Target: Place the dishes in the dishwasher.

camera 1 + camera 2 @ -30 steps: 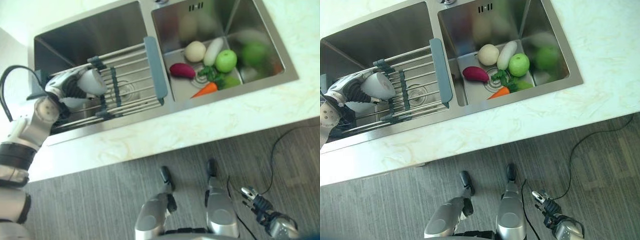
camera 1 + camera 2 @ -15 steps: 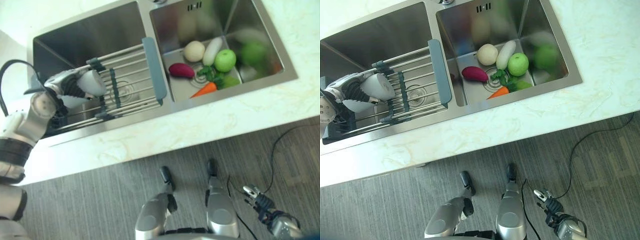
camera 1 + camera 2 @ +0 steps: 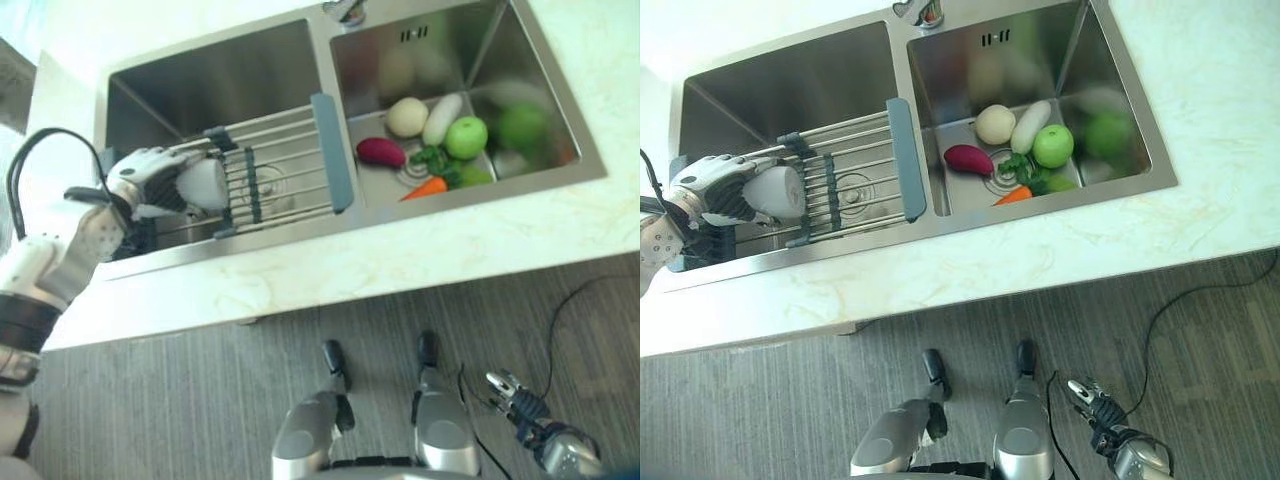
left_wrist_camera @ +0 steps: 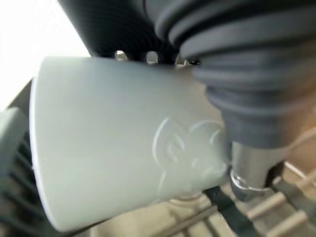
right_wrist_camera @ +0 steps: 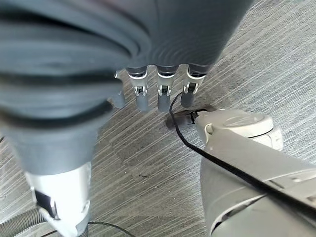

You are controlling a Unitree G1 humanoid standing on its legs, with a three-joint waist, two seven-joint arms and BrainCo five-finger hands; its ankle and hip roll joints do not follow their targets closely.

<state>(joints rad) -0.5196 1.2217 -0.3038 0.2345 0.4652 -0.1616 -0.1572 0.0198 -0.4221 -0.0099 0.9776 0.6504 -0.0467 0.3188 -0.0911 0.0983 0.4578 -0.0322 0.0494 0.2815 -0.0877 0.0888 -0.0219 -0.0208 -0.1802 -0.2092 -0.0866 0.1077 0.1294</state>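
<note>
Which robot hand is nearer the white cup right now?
Left. The left robot hand grips the white cup over the sink rack; the right robot hand hangs low above the floor.

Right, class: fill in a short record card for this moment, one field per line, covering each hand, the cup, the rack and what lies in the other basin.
left hand: curled round the white cup, over the left basin
white cup: lying on its side in the hand, above the drying rack
drying rack: wire, spans the left basin of the sink
right basin: green apple, carrot, purple vegetable, pale round vegetable
right hand: low beside the body over the floor, fingers relaxed, holding nothing
</note>
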